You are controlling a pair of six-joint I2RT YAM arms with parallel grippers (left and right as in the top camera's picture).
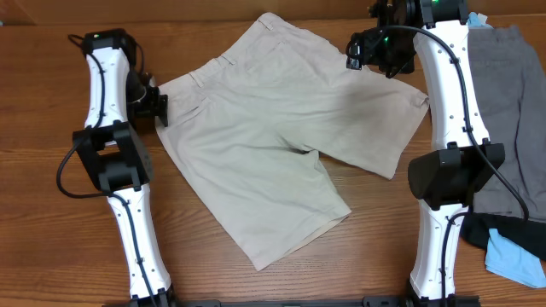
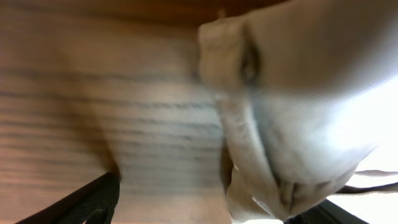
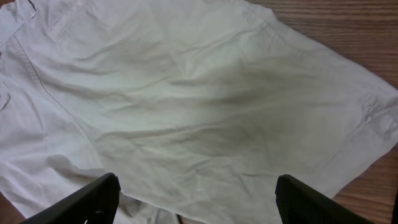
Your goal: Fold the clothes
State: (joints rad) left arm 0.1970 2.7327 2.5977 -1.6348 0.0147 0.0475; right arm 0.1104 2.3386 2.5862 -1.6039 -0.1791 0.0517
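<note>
The pale beige shorts lie spread flat in the middle of the wooden table, waistband toward the far left and legs toward the near right. My left gripper is low at the waistband's left corner. In the blurred left wrist view it is open, with the fabric edge reaching in beside its right finger. My right gripper hovers open and empty over the far leg of the shorts. In the right wrist view its fingers are spread wide above the cloth.
Grey shorts lie at the right edge of the table behind the right arm. A black garment and a light-blue one lie at the near right. Bare wood shows at the left and front.
</note>
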